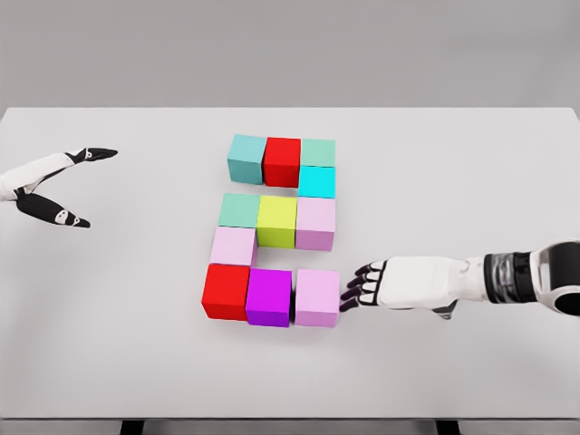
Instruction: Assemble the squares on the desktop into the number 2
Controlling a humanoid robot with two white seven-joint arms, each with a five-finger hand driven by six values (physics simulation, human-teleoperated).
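- Head view: a white table (109,344) fills most of the frame; its far edge runs across the upper part, its near edge along the bottom.
- The cubes sit in the centre of the frame, forming a 2. Top row: teal cube (246,158), red cube (282,161), pale green cube (318,151), with a cyan cube (317,182) just below the last.
- Middle row: mint cube (239,210), yellow-green cube (276,222), pink cube (315,224). A second pink cube (233,246) sits under the row's left end.
- Bottom row: second red cube (226,291), magenta cube (269,296), lilac cube (317,298), side by side, with a narrow gap between the last two.
- Wide bare tabletop lies left, right and in front of the shape; the cubes are well apart from every table edge.
- The right hand (367,285) reaches in from the right edge, low over the table; its dark fingers are loosely curled, tips touching the lilac cube's right face, holding nothing.
- The left hand (54,186) shows at the left edge, well apart from the cubes, fingers spread in a wide V, holding nothing.
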